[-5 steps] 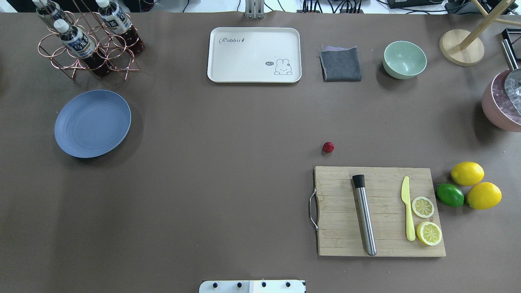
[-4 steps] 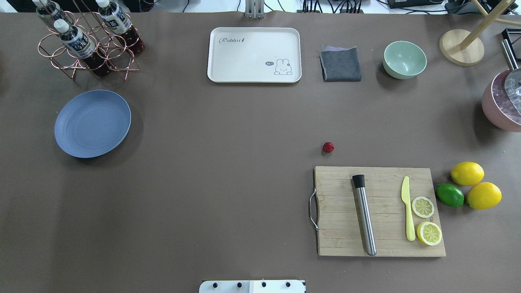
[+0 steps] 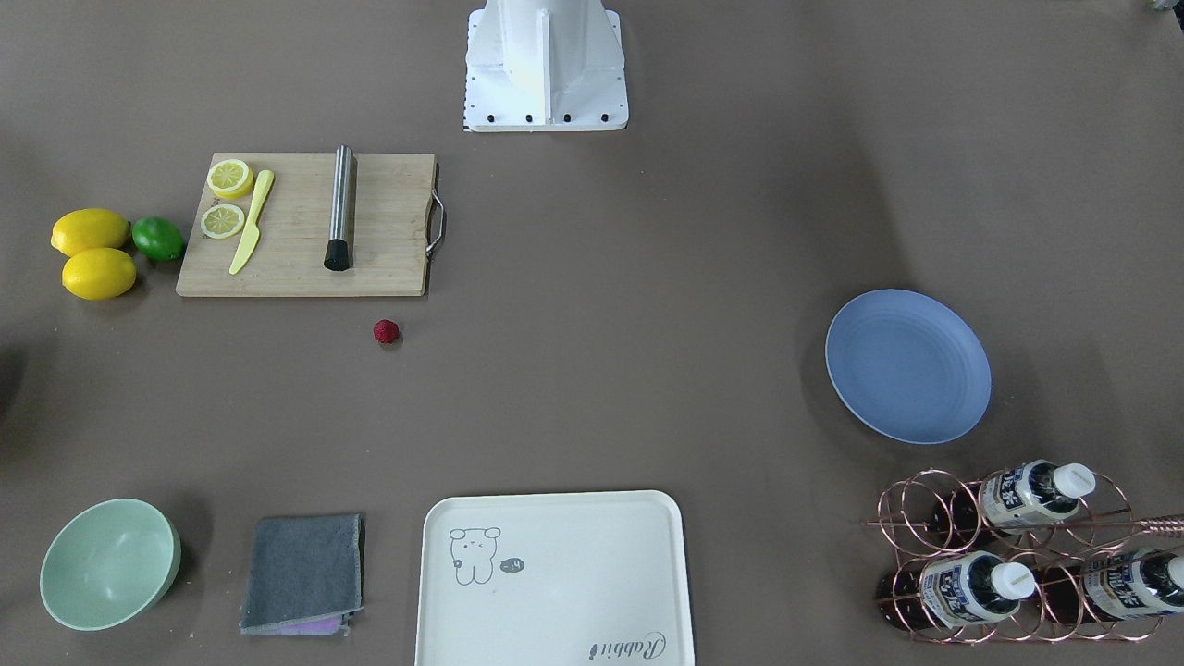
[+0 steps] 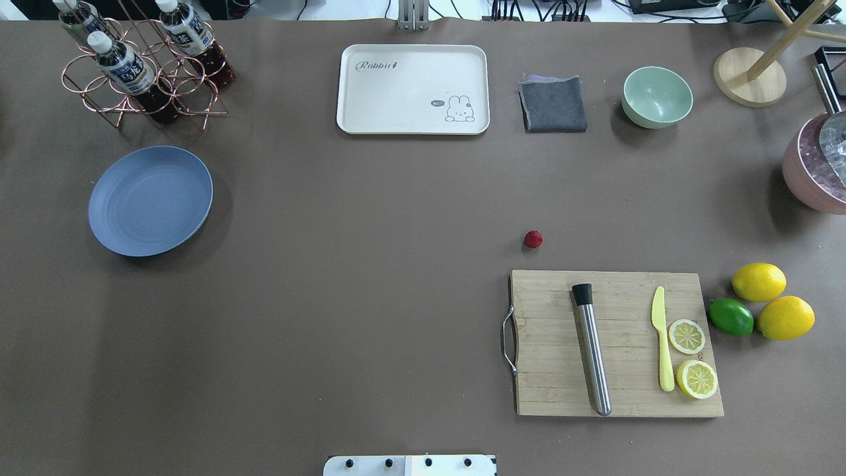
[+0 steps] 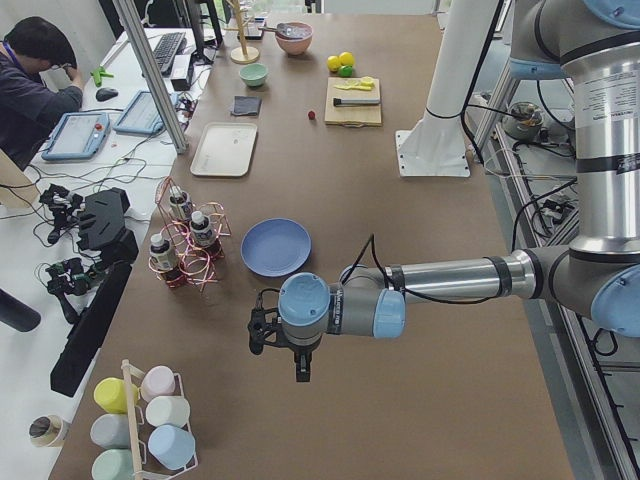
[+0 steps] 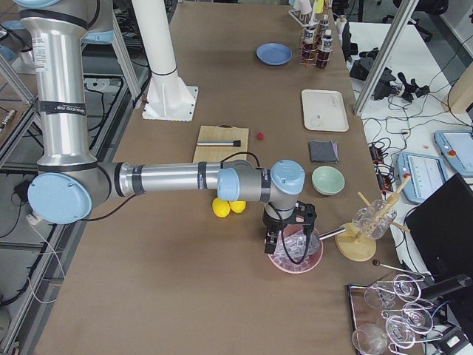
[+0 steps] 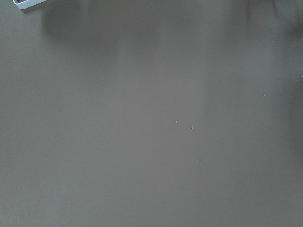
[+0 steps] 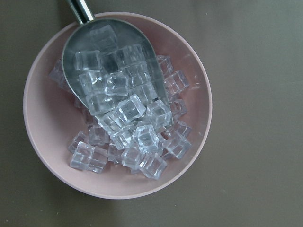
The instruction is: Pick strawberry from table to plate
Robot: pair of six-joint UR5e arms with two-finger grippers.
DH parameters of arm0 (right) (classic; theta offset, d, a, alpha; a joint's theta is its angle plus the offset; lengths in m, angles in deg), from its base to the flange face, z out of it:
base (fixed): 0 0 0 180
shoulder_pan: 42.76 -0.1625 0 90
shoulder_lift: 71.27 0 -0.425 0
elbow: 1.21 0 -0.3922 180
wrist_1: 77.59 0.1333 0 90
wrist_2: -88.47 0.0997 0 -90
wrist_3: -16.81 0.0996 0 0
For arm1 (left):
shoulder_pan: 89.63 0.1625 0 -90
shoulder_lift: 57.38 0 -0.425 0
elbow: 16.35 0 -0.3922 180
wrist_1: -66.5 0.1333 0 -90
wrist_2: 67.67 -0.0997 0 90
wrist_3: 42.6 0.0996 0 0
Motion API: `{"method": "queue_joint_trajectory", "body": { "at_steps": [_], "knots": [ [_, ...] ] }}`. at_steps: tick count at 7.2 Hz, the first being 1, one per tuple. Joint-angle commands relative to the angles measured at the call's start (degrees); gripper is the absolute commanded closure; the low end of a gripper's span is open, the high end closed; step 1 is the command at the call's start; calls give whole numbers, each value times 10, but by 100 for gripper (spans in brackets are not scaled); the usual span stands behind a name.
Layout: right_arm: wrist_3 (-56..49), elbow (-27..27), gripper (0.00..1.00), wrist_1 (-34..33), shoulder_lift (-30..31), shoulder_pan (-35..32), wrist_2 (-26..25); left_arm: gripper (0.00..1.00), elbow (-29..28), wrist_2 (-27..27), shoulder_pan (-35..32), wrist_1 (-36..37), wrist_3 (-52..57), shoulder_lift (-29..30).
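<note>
While the strawberry (image 4: 533,239) sits on the worktop (image 4: 370,218) just past the far edge of the cutting board (image 4: 548,344), near its handle end, I see the plate (image 4: 151,200) well away from that board, toward the robot's left. Far from the board, the left claw (image 5: 298,368) hangs over bare worktop. Past the lemons (image 4: 759,281) from the board, the right claw (image 6: 284,240) hovers above the pink ice bowl (image 8: 42,156). Both claws' fingers stand wide open.

On the one cutting board (image 4: 548,370) lie two lemon halves (image 4: 687,336), one knife (image 4: 661,344) and one steel rod (image 4: 591,354); beside it are two whole lemons (image 4: 759,281), one lime (image 4: 731,317) and one strawberry (image 4: 533,239); farther from it are one plate (image 4: 151,200), one tray (image 4: 396,92), one cloth (image 4: 554,104), one green bowl (image 4: 657,96), one pink bowl (image 4: 801,170) and three bottles (image 4: 119,66).
</note>
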Motion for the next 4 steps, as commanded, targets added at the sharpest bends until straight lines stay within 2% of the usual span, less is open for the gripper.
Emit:
{"method": "queue_joint_trajectory", "body": {
  "at_steps": [1,4],
  "knots": [
    [0,-2,0,0,0,1,0,2,-1,-3,0,0,0,0],
    [0,-2,0,1,0,2,0,2,-4,-3,-2,0,-4,10]
  ]
}}
